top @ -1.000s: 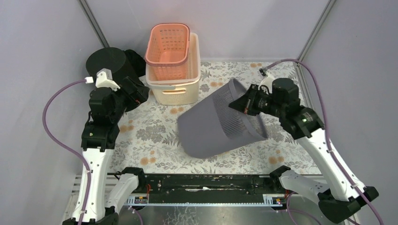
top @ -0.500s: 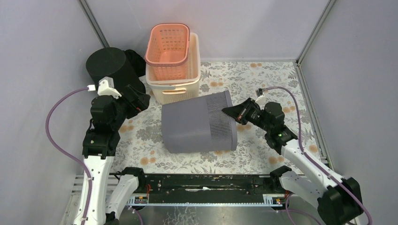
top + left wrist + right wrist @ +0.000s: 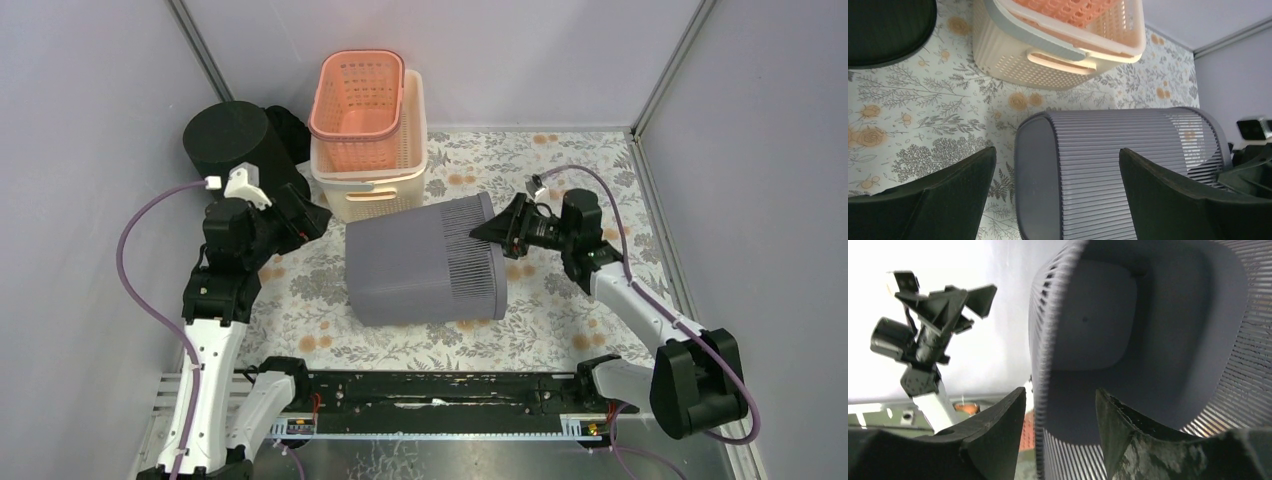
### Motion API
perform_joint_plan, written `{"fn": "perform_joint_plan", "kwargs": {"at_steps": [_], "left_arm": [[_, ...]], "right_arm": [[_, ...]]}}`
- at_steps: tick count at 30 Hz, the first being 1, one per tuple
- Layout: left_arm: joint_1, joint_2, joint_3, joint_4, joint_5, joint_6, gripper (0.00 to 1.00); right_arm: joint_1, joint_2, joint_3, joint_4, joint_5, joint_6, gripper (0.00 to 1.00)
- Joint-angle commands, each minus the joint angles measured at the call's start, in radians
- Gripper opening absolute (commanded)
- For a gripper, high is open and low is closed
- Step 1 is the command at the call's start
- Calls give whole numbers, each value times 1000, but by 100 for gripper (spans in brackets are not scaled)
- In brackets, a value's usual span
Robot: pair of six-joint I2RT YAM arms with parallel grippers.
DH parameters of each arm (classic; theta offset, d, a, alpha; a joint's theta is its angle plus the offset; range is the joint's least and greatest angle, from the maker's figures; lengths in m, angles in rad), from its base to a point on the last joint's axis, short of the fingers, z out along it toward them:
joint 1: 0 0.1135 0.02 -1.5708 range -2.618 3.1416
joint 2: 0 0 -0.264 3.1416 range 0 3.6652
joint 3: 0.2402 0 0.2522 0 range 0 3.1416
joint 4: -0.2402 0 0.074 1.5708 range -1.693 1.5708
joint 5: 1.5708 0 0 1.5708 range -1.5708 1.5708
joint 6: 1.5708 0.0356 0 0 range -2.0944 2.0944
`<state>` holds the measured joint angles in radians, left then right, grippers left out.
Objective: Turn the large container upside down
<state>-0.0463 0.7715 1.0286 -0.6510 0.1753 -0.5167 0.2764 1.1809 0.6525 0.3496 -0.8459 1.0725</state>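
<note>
The large container (image 3: pixel 420 262) is a grey ribbed bin lying on its side on the floral mat, base to the left and mouth to the right. My right gripper (image 3: pixel 482 232) is at the mouth's upper rim. In the right wrist view it (image 3: pixel 1060 390) stands open astride the rim (image 3: pixel 1040 390), one finger inside and one outside, with a gap on each side. My left gripper (image 3: pixel 310 218) hovers wide open beyond the container's base end. The left wrist view shows its jaws (image 3: pixel 1057 149) spread above the base (image 3: pixel 1035 175) and ribbed wall (image 3: pixel 1118 160), touching neither.
A black round bin (image 3: pixel 228 135) stands at the back left. A cream basket (image 3: pixel 370 190) with a pink basket (image 3: pixel 358 95) nested in it sits just behind the container. Grey walls close in on both sides and the back.
The container came down from a raised tilt to lie on its side, a little further left. My right gripper dropped with it and opened off the rim. The left arm shifted slightly right.
</note>
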Motion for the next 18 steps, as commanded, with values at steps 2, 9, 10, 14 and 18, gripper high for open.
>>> {"fn": "perform_joint_plan", "kwargs": {"at_steps": [2, 9, 10, 14, 18], "left_arm": [[-4, 10, 1, -43, 116, 54, 100], [-3, -18, -78, -49, 250, 31, 100], [-3, -26, -106, -30, 272, 8, 100], [-3, -56, -222, 73, 318, -60, 99], [-9, -54, -261, 128, 324, -100, 99]], "right_arm": [[-32, 21, 163, -419, -191, -357, 58], [-35, 64, 196, -492, -289, -426, 53], [-36, 68, 196, -492, -298, -429, 53], [-34, 83, 194, -449, -336, -405, 44], [-26, 87, 148, -266, -364, -265, 32]]}}
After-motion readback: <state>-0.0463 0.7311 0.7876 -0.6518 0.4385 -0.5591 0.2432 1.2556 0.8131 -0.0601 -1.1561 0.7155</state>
